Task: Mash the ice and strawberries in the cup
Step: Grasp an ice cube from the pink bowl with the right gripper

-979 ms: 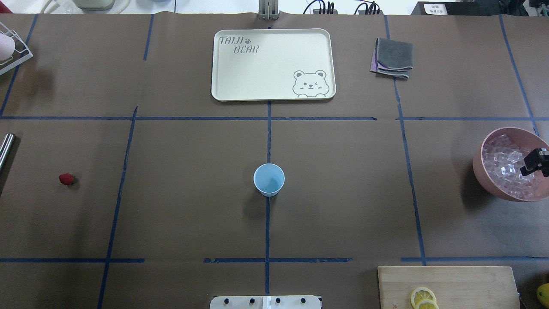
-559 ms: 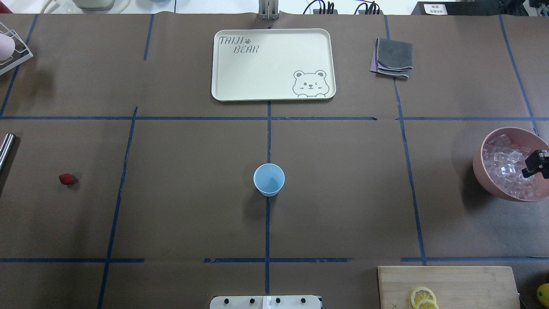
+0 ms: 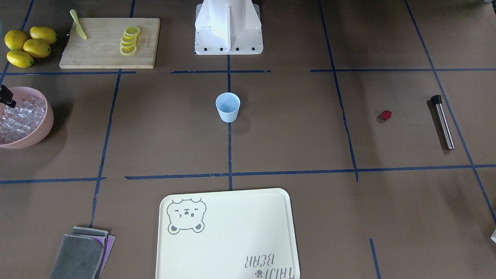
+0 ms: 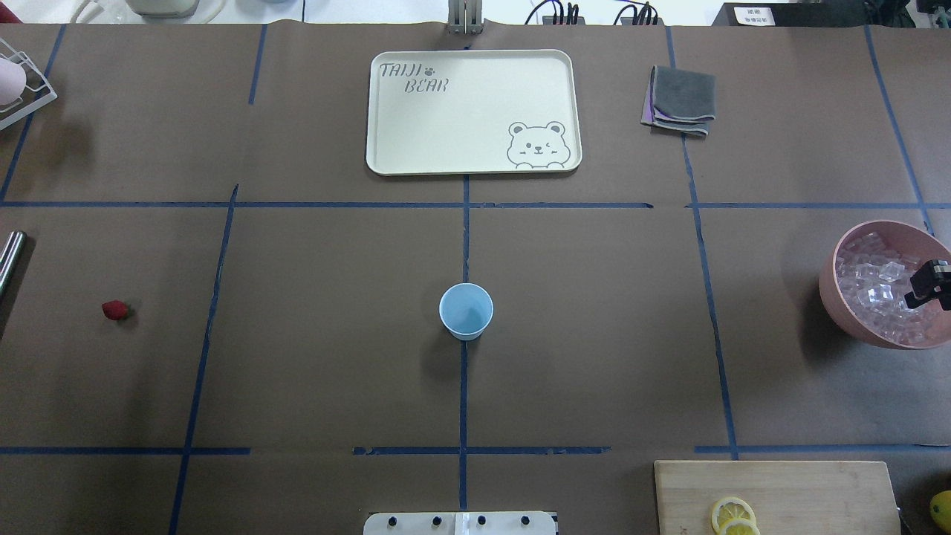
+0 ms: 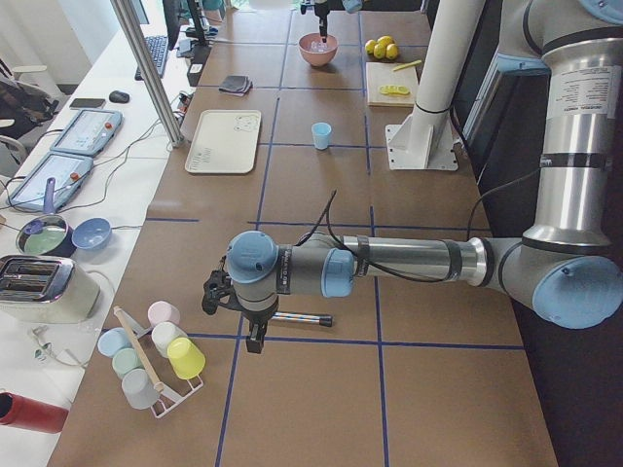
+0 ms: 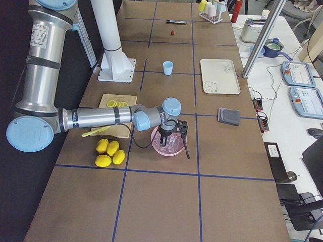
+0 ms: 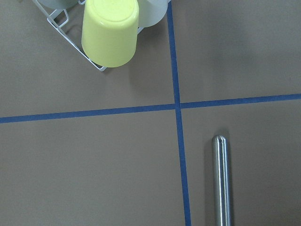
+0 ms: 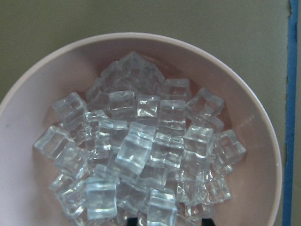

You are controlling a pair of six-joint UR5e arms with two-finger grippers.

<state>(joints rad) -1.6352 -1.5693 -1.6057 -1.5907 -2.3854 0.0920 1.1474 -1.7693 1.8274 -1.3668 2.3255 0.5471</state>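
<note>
The right gripper [image 4: 921,286] hovers over the ice [image 8: 141,150], and its two dark fingertips, just peeking in at the wrist view's lower edge, stand apart, so I judge it open. The cubes lie heaped directly beneath it in the pink bowl [image 8: 270,155]. The step in hand looks like picking a cube. It should go best by dropping straight onto one of the proud cubes at the heap's middle and closing on its flat faces, since these slick cubes may squirt out of a skewed pinch. The bowl's rim around the gripper leaves little room near the edges. The cutting board [image 4: 773,487] with lemon slices [image 4: 732,513] lies off to one side, clear of the route. The cup [image 4: 466,310] stands empty and well away at mid-table, with nothing between. The strawberry [image 4: 114,310] lies far beyond it. Farthest off, the left gripper [image 5: 234,311] hangs above a steel rod [image 7: 220,179], and I cannot tell how its fingers stand.
</note>
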